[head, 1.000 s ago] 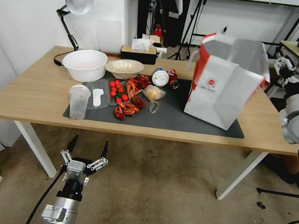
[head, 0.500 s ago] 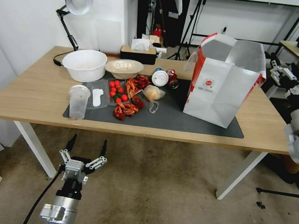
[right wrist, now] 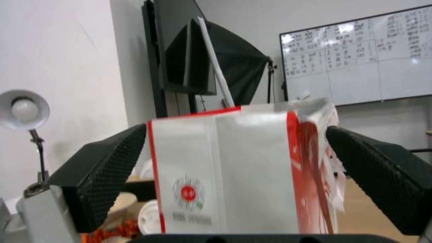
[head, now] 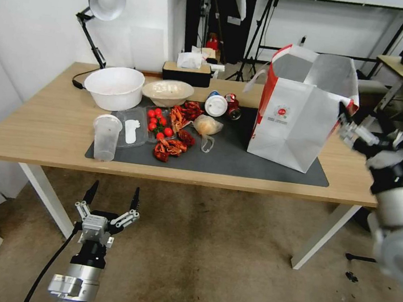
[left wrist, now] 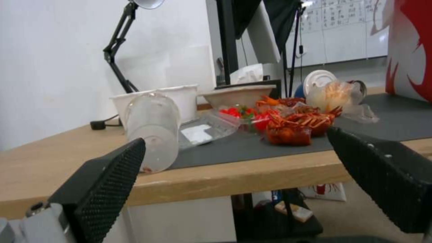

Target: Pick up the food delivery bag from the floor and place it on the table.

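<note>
Backing off cleanly is the step in hand, to my judgement: the right end effector (head: pixel 358 136) sits just beside the bag's (head: pixel 297 114) near right corner, fingers (right wrist: pixel 99 175) spread wide with nothing between them, and in the right wrist view the bag stands framed in that gap, apart from both pads. The bag is already upright on the mat (head: pixel 239 160) at the right end of the surface (head: pixel 44 128), its mouth open and a white strap (head: pixel 254 79) hanging off the far left edge. To finish well, the end effector should draw straight away from the bag's side, keeping the fingers spread so neither pad drags the thin wall or catches the red edge; a sideways swipe could tip so tall and light a thing. The can (head: pixel 232 106) and the small clear bag (head: pixel 207 125) lie near its left side, so any shove that way would crowd them. The left end effector (head: pixel 110 198) hangs low in front of the surface over the floor (head: pixel 226 270), fingers apart, idle
</note>
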Robot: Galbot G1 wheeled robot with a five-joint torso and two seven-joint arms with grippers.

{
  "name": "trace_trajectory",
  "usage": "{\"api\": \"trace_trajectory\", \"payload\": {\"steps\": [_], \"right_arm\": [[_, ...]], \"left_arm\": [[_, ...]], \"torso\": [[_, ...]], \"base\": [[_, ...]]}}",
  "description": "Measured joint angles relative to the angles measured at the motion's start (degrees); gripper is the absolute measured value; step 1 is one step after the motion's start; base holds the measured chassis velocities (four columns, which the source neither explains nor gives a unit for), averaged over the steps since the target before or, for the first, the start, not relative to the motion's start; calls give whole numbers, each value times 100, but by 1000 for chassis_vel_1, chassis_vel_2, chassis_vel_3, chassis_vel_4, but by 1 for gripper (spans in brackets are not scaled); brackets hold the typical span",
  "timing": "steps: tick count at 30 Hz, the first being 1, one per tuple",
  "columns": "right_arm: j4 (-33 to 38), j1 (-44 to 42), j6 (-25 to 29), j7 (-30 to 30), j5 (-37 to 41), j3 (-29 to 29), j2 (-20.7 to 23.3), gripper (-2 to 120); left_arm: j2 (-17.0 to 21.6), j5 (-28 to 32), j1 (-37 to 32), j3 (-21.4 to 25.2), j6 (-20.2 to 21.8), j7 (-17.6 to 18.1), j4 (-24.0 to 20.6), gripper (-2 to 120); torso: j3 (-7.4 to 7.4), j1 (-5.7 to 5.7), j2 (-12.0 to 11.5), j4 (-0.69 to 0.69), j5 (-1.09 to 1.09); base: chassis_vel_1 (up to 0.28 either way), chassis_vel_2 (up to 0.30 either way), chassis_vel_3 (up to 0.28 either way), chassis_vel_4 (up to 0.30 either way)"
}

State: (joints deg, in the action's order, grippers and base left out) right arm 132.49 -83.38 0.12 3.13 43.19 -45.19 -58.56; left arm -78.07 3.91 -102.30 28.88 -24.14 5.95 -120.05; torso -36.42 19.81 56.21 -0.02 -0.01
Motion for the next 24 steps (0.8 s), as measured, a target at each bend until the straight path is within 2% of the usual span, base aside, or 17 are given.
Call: {"api": "trace_trajectory", "payload": {"steps": [2, 6, 10, 12, 18, 24], "right_arm": [[66, -266, 129, -119, -364, 44, -319, 100], [84, -487, 265, -213, -651, 110, -606, 100], [19, -903, 583, -532, -1148, 209, -1116, 100], [-2, -943, 624, -558, -1214, 217, -1171, 100], [-565, -1367, 1150, -884, -1851, 261, -1735, 100], [-1087, -1542, 1501, -1091, -2114, 297, -2077, 100]], "left_arm": [[16, 19, 4, 7, -13, 4, 31, 100], [45, 39, 8, 10, -20, 6, 52, 100], [86, 57, 28, 13, -36, 14, 110, 100], [87, 59, 28, 14, -39, 15, 116, 100], [123, 88, 63, 24, -98, 9, 239, 100], [135, 146, 109, 24, -159, -57, 366, 100]], "torso": [[0, 0, 0, 1, 0], [0, 0, 0, 1, 0], [-1, 0, 0, 1, 0], [0, 0, 0, 1, 0], [-1, 0, -1, 1, 2], [-1, 0, -1, 1, 1]], "base": [[0, 0, 0, 0], [0, 0, 0, 0], [0, 0, 0, 0], [0, 0, 0, 0], [0, 0, 0, 0], [0, 0, 0, 0]]}}
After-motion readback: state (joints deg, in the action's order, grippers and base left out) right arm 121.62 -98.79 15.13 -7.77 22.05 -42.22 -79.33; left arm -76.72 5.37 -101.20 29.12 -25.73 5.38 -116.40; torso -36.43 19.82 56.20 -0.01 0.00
